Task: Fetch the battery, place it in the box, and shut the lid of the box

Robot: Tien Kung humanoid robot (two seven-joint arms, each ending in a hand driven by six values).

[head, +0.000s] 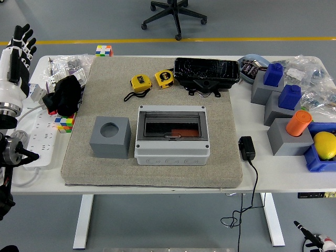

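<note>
At the far left edge of the frame the left hand (16,58) is raised beside the table, with its fingers straight and apart, and it holds nothing. The right hand is partly in the frame, at the bottom right corner.

Left of centre on the beige mat (105,84) stands a grey block with a round hole (109,136); the hole seems empty.

In the centre is the grey junction box (172,134). Its dark transparent lid lies flat over the opening, and an orange-red shape under it may be the battery (181,131), but I cannot tell this for sure.

I judge the box stiff and rather light. Its plastic lid is smooth, so it is best pressed near the front edge, at the small latch.
</note>
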